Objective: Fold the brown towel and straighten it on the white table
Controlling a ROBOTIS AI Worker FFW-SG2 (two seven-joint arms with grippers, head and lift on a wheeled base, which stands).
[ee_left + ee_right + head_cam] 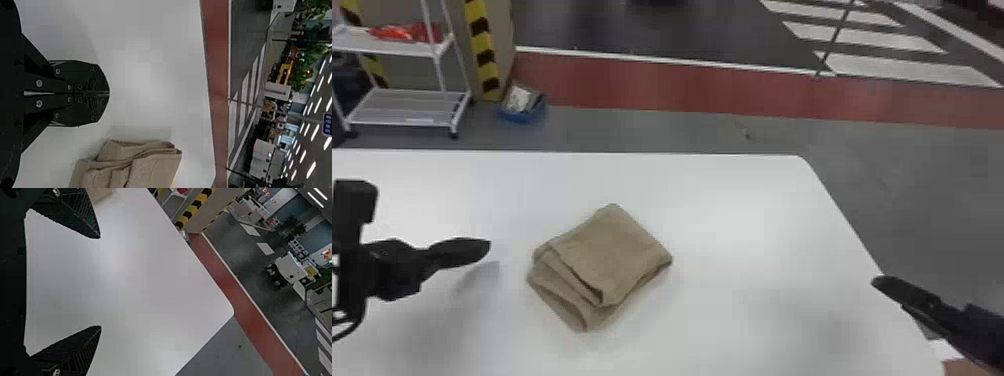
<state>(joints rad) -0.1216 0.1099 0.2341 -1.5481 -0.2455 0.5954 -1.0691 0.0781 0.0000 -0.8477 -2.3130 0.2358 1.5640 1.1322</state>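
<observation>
White and bare-surfaced around the cloth, the counter (757,200) spreads across the head view, with grey floor (922,210) past its far and right edges. Above its left part hangs the left hand (482,247), its fingers pressed together and empty; in the left wrist view they meet along a thin seam. At the counter's right edge is the right hand (882,284), spread wide, with nothing between its fingers (the right wrist view shows that gap plainly). Between the two, nearer the left one and touching neither, lies the brown towel (612,250), folded into a thick, roughly square packet. It sits askew, one corner toward the far edge, and its layers fan out unevenly along the left side. Farther off, a red strip (682,85) crosses the floor, with white crossing bars (907,65) beyond at the right. Behind the counter at the left stand a white cart (402,107), carrying something orange-red (397,33), a striped pillar (482,55) and a small blue box (517,117).
</observation>
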